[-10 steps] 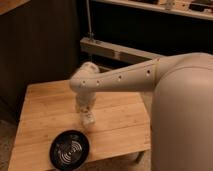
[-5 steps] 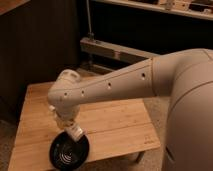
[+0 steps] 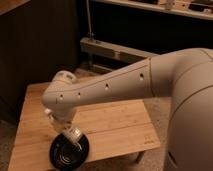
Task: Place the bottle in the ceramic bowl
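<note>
The black ceramic bowl with pale rings sits at the front left of the wooden table. My gripper hangs from the bent wrist, points down and sits well above the bowl. A small white bottle shows at the gripper's tip, held over the bowl. The arm covers most of the gripper and the upper part of the bottle.
My pale arm crosses the table from the right, and its large body fills the right side. A dark wall and a metal frame stand behind the table. The floor lies past the table's front edge.
The arm has swung left and toward the front, carrying the white bottle from the table's middle to above the bowl.
</note>
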Tool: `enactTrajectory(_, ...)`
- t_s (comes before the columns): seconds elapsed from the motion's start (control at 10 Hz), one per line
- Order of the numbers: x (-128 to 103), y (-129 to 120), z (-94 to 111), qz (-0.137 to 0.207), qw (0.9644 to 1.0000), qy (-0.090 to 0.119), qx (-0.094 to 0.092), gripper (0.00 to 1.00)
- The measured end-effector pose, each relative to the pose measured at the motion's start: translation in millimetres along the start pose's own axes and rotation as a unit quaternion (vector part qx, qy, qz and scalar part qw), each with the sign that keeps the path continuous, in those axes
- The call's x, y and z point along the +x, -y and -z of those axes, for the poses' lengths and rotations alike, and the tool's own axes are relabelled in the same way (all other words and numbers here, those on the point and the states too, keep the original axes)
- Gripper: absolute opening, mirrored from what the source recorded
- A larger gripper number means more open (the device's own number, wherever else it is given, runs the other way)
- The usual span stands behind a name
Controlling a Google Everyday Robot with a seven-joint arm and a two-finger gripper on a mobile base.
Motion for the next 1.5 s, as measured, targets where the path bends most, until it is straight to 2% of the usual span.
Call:
enactTrajectory(0.5, 0, -3, 1, 0.004, 1.0000, 0.000, 0.004, 0.00)
enactTrajectory(0.8, -2, -37, 2, 0.038, 0.9993, 0.006, 0.004, 0.00)
enactTrajectory(1.1, 4, -53, -5, 0.052, 0.9984, 0.019, -0.009, 0.00)
enactTrajectory(1.3, 19, -43, -22, 0.035, 0.9983, 0.039, -0.023, 0.00)
enactTrajectory(1.5, 25, -35, -42, 0.023, 0.9978, 0.046, -0.040, 0.00)
